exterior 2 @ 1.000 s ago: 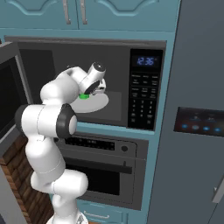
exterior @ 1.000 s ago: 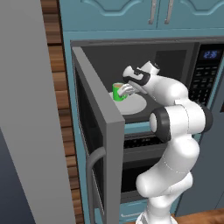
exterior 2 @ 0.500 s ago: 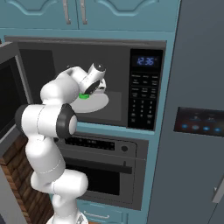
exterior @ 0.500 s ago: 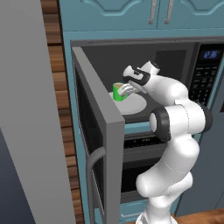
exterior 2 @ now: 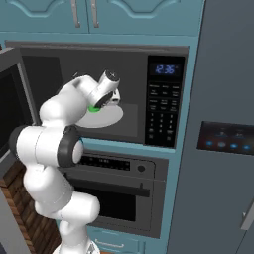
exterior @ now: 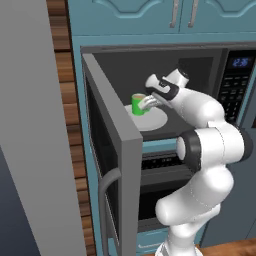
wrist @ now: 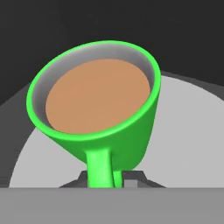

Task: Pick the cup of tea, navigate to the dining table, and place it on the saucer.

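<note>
Fridge: tall grey panel just to the right of the oven column, blue-lit control strip on its face.

Upper cabinets: teal doors with metal handles, above the microwave.

Wall oven: dark-fronted unit directly below the microwave.

Microwave: built into the teal column; dark cavity open, keypad and lit display on the right. Unchanged from half a second ago.

Microwave door: grey, swung fully open toward the left, same angle as before.

Turntable plate: pale round disc on the cavity floor.

Cup of tea: bright green mug standing on the turntable plate inside the microwave, brown liquid inside, handle facing the hand camera. Position slightly shifted since the earlier frames.

Gripper: reaches into the cavity at the cup's handle side, a slight shift since the earlier frames. In the hand view the handle runs down between the two dark tips, which sit close beside it; whether they actually press on it cannot be told.
</note>
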